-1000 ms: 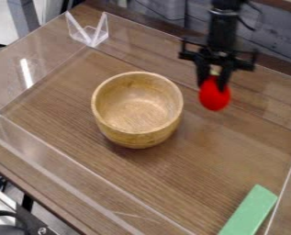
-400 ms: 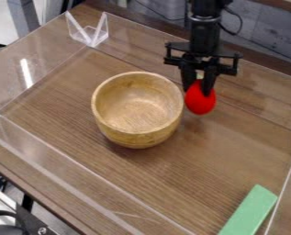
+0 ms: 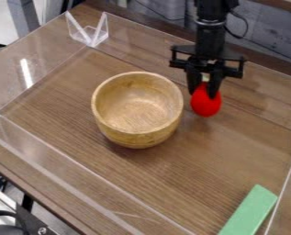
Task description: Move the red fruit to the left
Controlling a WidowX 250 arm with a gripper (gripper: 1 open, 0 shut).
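The red fruit (image 3: 207, 101) is a small glossy red toy, held just right of the wooden bowl (image 3: 137, 109). My gripper (image 3: 207, 84) comes down from above on a black arm and is shut on the red fruit's top. The fruit's lower end is at or just above the wooden tabletop; I cannot tell whether it touches. Its leafy top is hidden between the fingers.
Low clear plastic walls (image 3: 61, 64) ring the wooden tabletop. A flat light green block (image 3: 248, 217) lies at the front right corner. A clear plastic piece (image 3: 89, 31) stands at the back left.
The gripper carried the red fruit left toward the bowl, then shifted slightly back right and a little lower. Its grip has not changed.
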